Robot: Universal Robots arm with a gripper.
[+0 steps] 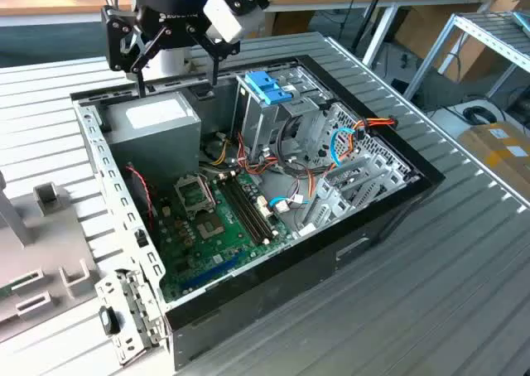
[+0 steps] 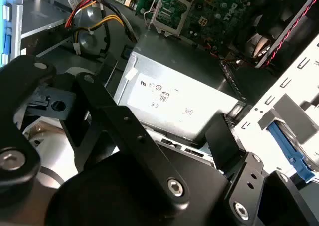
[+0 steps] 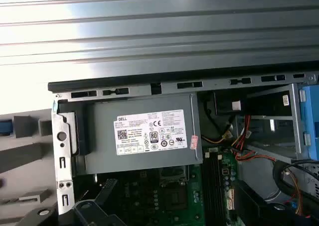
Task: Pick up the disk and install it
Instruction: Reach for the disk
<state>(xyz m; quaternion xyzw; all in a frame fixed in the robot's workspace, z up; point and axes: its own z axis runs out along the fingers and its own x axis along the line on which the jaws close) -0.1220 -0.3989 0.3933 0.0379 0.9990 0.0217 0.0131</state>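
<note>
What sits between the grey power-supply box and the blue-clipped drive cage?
Loose yellow, red and black cables run through the gap between the power-supply box and the drive cage, shown in the first wrist view and the exterior view.

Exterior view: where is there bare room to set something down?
Bare: the ribbed table on the exterior view's right of the computer case and nearer the camera, and the top of the power-supply box, below the open end effector. Crowded: the motherboard, cables and drive cage fill the case; grey fixtures occupy the table on the exterior view's left.
</note>
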